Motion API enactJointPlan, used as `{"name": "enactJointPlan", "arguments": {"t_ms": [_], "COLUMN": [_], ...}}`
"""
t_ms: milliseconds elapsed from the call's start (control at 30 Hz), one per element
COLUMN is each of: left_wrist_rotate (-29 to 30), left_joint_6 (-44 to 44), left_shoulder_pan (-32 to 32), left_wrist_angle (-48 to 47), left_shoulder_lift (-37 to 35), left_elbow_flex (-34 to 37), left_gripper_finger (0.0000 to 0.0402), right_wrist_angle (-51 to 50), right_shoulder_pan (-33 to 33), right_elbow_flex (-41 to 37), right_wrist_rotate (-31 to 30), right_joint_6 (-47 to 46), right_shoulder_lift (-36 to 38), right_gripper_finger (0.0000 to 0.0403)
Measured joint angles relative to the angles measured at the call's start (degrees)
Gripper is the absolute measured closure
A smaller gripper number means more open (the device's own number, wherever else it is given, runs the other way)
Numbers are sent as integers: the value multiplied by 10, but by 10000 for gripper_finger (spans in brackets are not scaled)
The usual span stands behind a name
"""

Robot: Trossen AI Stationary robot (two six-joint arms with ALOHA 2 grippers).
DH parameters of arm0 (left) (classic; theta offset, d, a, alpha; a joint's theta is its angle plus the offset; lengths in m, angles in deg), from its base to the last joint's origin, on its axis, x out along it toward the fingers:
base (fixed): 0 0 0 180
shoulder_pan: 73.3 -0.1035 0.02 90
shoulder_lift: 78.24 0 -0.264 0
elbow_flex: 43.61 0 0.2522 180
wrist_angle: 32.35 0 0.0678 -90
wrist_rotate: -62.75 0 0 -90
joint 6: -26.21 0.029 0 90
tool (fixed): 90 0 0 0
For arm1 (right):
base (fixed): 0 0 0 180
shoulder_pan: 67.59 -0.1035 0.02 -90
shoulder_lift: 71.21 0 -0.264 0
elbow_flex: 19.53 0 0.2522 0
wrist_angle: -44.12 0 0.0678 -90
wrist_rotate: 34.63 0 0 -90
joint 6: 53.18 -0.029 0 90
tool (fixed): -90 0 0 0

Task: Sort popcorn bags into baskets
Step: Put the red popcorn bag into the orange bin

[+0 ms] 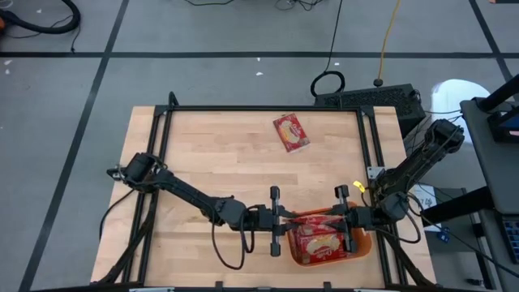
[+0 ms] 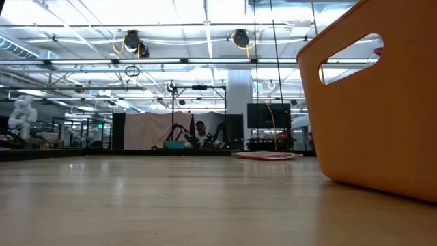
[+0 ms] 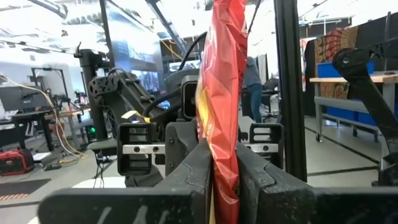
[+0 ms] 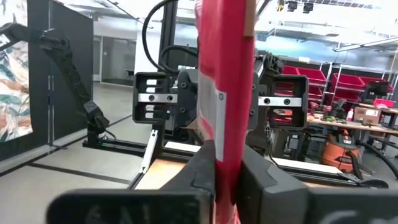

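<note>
Both grippers face each other, fingers pinched shut at the table's near right.

The left arm stretches from the left edge across the table, bent at the elbow, its left gripper [image 1: 285, 225] pointing rightward with both fingers [image 3: 193, 171] pressed close together. The right arm folds down from the right side, and its right gripper [image 1: 345, 223] points leftward, fingers [image 4: 202, 165] likewise pressed close, the two wrists level and near each other.

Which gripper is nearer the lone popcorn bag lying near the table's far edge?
Left gripper, slightly; right gripper sits farther to the side. Both are over the orange basket, far from the lone popcorn bag.
</note>
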Motion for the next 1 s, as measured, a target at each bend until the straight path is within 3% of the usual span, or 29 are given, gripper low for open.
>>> {"name": "enactJointPlan", "arguments": {"t_ms": [133, 233, 367, 467, 600, 733, 900, 1000], "left_wrist_rotate": [-1, 1, 33, 113, 253, 329, 388, 392], "left_joint_6": [-12, -8, -4, 6, 11, 25, -9, -67], "left_shoulder_pan": [3, 16, 37, 56, 83, 109, 130, 132], "left_wrist_angle": [-30, -38, -36, -35, -35, -38, -84, -136], "left_shoulder_lift": [-1, -1, -1, -1, -1, -1, -1, -1], "left_elbow_flex": [0, 0, 0, 0, 0, 0, 0, 0], "left_gripper_finger": [355, 330, 260, 199, 133, 96, 93, 109], "right_wrist_angle": [-8, -10, -59, -122, -317, -559, -794, -957], "right_shoulder_pan": [-11, -27, -49, -59, -84, -100, -109, -109], "right_elbow_flex": [-1, 1, 28, 63, 151, 264, 395, 491], "right_wrist_rotate": [-1, -10, -57, -81, -125, -133, -69, -23], "right_joint_6": [-2, -4, -4, -22, -82, -221, -349, -425], "right_shoulder_lift": [1, 8, 8, 8, 8, 5, -29, -66], "right_gripper_finger": [395, 391, 389, 389, 389, 389, 389, 389]}}
